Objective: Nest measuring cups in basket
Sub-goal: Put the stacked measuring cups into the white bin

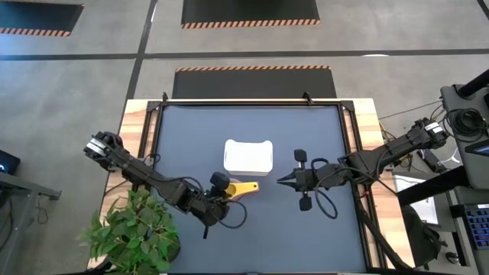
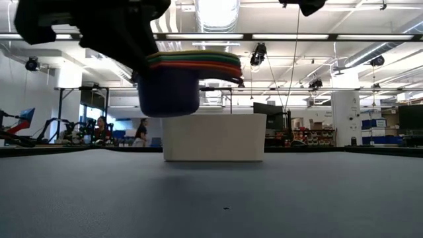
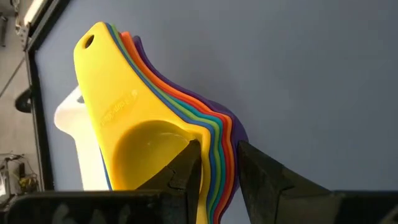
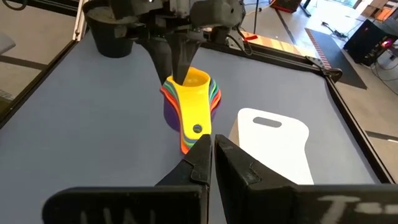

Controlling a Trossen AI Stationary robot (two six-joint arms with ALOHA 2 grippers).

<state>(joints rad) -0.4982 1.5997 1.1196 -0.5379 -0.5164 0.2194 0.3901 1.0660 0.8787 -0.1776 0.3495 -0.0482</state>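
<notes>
Measuring cups (image 3: 155, 134) are already stacked into one rainbow pile, and the left tool (image 3: 217, 171) is pinching the stack's rim, hanging it above the desk (image 1: 321, 137) just beside the basket (image 1: 248, 156). I'm thinking the risk is that thin edge grip: the heavy bowls are dangling below, so the stack could be swinging or slipping, or its handles could be clipping the basket wall on the way in. Right tool (image 4: 213, 155) is waiting nearby with fingers pressed together, holding nothing.
</notes>
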